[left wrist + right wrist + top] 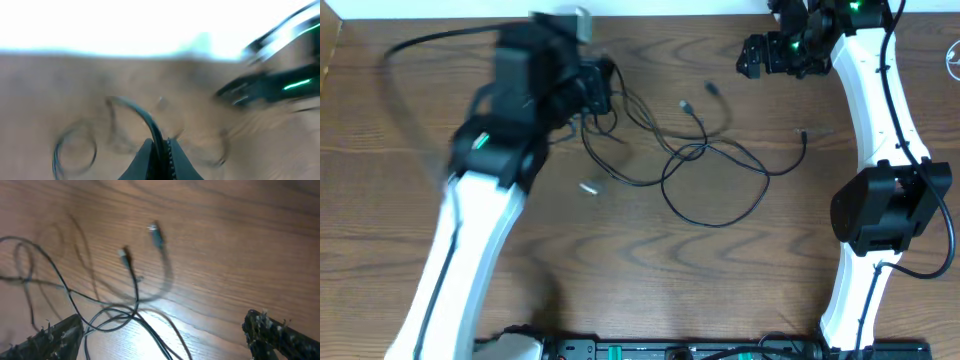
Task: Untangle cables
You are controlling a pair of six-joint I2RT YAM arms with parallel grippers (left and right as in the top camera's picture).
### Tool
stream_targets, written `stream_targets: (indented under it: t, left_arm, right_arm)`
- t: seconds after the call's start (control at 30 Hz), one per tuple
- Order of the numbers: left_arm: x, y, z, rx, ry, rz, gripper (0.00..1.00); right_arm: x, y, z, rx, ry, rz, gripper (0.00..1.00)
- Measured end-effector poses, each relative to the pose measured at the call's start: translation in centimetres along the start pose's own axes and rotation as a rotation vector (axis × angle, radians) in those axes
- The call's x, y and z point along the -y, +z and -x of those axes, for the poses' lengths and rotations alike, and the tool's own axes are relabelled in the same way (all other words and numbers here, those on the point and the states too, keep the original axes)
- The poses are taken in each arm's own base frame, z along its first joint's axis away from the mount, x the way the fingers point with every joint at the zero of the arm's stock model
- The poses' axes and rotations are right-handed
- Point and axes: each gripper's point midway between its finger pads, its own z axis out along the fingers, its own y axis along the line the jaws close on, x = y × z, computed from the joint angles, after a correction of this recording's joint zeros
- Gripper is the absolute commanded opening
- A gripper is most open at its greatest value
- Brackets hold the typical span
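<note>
desk (650, 290): dark wood grain, carrying everything here.
cables (692, 150): thin black cords are lying in loose, crossing loops across the middle of the desk, between the two arms, with their left end running up to the left claw.
plug ends (685, 104): small silver-grey tips are resting on the desk at the upper edge of the tangle; another is lying off to the right, apart from the loops.
whitish piece (588, 187): it is sitting on the wood just below the left end of the tangle. i cannot tell whether it is joined to a cord.
left arm (470, 230): it is reaching in from the lower left and showing up blurred from overhead.
left claw (600, 85): it is at the upper left end of the tangle. in the wrist view, the left claw (159, 146) is pinched together on one black cord (145, 114), which is arching up and away from between its tips. that view is badly smeared.
right arm (880, 110): it is standing along the right side of the desk.
right claw (752, 57): it is hanging near the far edge, well apart from the loops. in its wrist view, the right claw (162, 322) is spread wide, with its fingers (55, 337) gripping nothing.
under the right claw: cords are crossing on the desk below, and two plugs (156, 232) are lying close together.
</note>
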Motion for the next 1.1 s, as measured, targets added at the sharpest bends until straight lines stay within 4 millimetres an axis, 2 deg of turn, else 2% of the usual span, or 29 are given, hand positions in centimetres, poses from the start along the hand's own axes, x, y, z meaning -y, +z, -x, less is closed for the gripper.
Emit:
stream_targets:
  t: [0.1, 0.17, 0.23, 0.37, 0.43, 0.53, 0.67, 0.77, 1.0, 1.1]
  left_arm:
    - [2.6, -5.0, 3.4, 0.157, 0.038, -0.052, 0.07]
    - [3.6, -7.1, 4.7, 0.223, 0.055, -0.074, 0.07]
    - [4.1, -8.2, 5.5, 0.267, 0.063, -0.084, 0.08]
    - [3.8, -9.4, 7.8, 0.377, 0.047, -0.047, 0.08]
    - [3.7, -10.8, 9.6, 0.464, 0.031, -0.041, 0.08]
    - [3.8, -12.7, 11.0, 0.543, 0.014, -0.044, 0.07]
    - [3.8, -15.3, 11.6, 0.598, -0.004, -0.039, 0.08]
    - [2.1, -15.5, 11.3, 0.585, -0.022, 0.015, 0.07]
    - [-1.9, -15.1, 9.8, 0.512, -0.077, 0.137, 0.07]
    - [-3.1, -15.5, 9.8, 0.517, -0.090, 0.172, 0.08]
  right_arm:
    - [-0.5, 0.0, 0.0, 0.001, -0.030, 0.028, 0.99]
    - [-0.8, 0.0, 0.0, 0.002, -0.050, 0.048, 0.99]
    - [-1.4, -0.1, 0.0, 0.004, -0.077, 0.082, 0.99]
    - [-2.7, -0.1, -0.2, 0.001, -0.127, 0.146, 0.99]
    - [-3.6, -0.1, -0.6, -0.009, -0.154, 0.183, 0.99]
    - [-4.7, -0.1, -0.9, -0.017, -0.184, 0.222, 0.99]
    - [-7.1, 0.3, -1.8, -0.046, -0.245, 0.264, 0.99]
    - [-9.3, 1.2, -3.0, -0.083, -0.329, 0.276, 0.99]
    - [-13.6, 5.8, -6.2, -0.144, -0.470, 0.309, 0.99]
    - [-16.2, 7.1, -6.6, -0.120, -0.533, 0.346, 0.99]
